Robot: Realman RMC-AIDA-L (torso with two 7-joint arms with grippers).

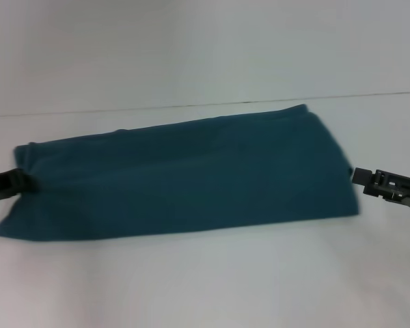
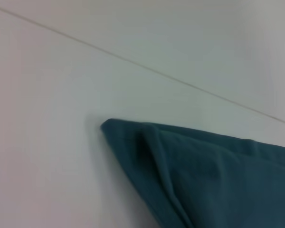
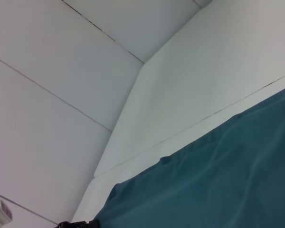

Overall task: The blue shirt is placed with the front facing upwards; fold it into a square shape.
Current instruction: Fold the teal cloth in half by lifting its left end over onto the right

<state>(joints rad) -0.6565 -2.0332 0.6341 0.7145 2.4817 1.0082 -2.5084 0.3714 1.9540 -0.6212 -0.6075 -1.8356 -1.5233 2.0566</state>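
The blue shirt (image 1: 184,178) lies on the white table as a long, narrow folded band running left to right, its plain teal cloth facing up. My left gripper (image 1: 19,182) sits at the band's left end, touching the slightly bunched cloth there. My right gripper (image 1: 359,176) is level with the band's right end, right at its edge. The left wrist view shows a folded corner of the blue shirt (image 2: 213,180) with layered edges. A broad smooth stretch of the blue shirt (image 3: 218,185) covers the lower right of the right wrist view.
The white table (image 1: 205,287) stretches around the shirt, with bare surface in front of it. A thin seam (image 1: 191,106) runs across behind the shirt, where a pale wall (image 1: 205,48) rises.
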